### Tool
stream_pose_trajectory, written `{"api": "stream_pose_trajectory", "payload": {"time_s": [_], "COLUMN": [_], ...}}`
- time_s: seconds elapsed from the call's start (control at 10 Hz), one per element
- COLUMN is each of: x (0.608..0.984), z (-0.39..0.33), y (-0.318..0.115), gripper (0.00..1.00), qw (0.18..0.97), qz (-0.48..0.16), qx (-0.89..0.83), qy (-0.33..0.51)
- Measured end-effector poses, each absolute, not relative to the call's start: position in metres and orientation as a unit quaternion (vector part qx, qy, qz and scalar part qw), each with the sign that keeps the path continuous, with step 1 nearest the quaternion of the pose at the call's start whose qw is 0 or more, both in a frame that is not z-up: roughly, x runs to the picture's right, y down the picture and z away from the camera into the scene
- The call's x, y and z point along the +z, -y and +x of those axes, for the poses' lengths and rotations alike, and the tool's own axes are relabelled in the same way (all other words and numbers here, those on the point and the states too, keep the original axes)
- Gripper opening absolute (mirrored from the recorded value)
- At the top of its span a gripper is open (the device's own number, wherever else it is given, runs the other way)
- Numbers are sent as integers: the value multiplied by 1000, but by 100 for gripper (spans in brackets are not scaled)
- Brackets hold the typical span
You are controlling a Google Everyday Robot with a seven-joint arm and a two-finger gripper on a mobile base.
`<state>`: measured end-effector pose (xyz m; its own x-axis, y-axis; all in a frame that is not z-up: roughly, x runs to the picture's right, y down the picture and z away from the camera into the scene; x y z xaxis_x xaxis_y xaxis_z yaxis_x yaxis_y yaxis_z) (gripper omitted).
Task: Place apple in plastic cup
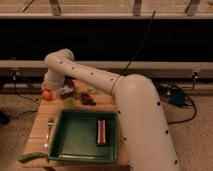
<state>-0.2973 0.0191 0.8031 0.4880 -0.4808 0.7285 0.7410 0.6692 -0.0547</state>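
The apple (47, 94) is small, round and orange-red, and hangs from my gripper above the far left of the wooden table (41, 131). The plastic cup (69, 102) is low and yellow-green; it stands just right of the apple, at the green tray's far left corner. My white arm bends at the elbow and comes down over the table's far left. My gripper (53, 86) is at its end, just above and right of the apple and beside a dark grey metal cup (66, 90). The arm hides most of the gripper.
A dark brown-red clustered lump (87, 98) lies right of the cups. A green tray (75, 137) holds a red-brown bar (101, 132). A fork (49, 132) lies left of the tray and a green pod (32, 157) lies at the front left. My arm covers the table's right side.
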Motion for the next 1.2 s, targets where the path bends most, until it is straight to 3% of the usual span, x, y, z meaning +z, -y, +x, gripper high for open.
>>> {"api": "stream_pose_trajectory", "payload": {"time_s": [0.5, 1.2], "x": [856, 859], "z": [-235, -198], "y": [-12, -22], "gripper": [0, 0], "qw": [870, 877], "qz": [-211, -225], "qx": [-310, -288], "qy": [319, 312]}}
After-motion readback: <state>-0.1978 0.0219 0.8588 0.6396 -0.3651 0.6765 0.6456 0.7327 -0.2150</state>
